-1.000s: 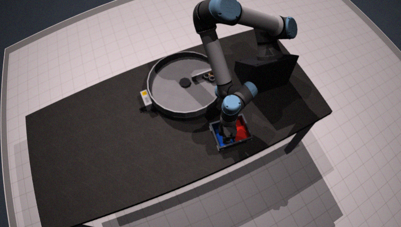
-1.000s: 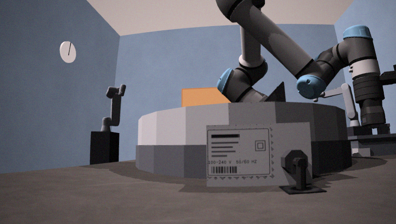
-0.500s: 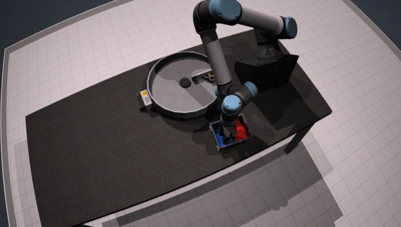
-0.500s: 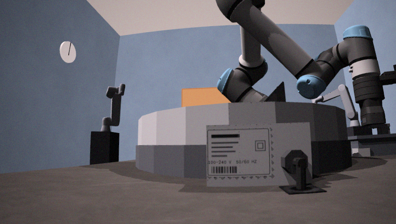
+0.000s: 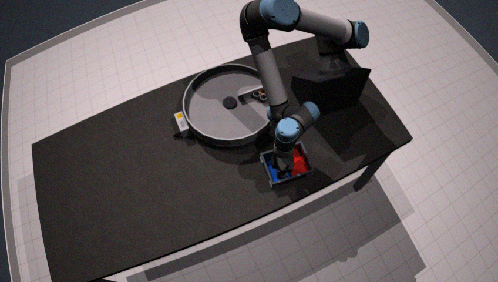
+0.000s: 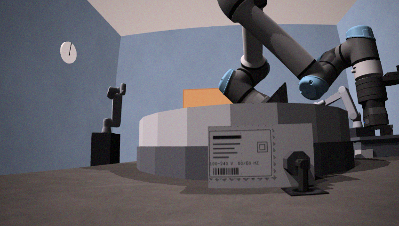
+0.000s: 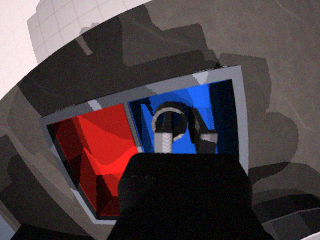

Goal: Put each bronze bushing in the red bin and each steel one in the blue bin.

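Gripper: the gripper (image 5: 283, 171) (image 6: 378, 131) (image 7: 181, 118) stood partly open over the blue bin, released, fingers apart.
Ringlike bushing: one pale-rimmed bushing (image 7: 154, 123) showed within the blue bin's outline, partly behind a finger; I couldn't tell its metal.
Blue bin: the blue bin (image 5: 271, 171) (image 7: 200, 95) adjoined the red bin (image 5: 300, 161) (image 7: 107, 130), divider between.
Turntable: more bushings (image 5: 256, 94) clustered beside a pale bar (image 5: 249, 92) on the turntable (image 5: 213, 115), one orange-tinged.
Near rim: a white labelled box (image 5: 181, 122) (image 6: 240, 157).
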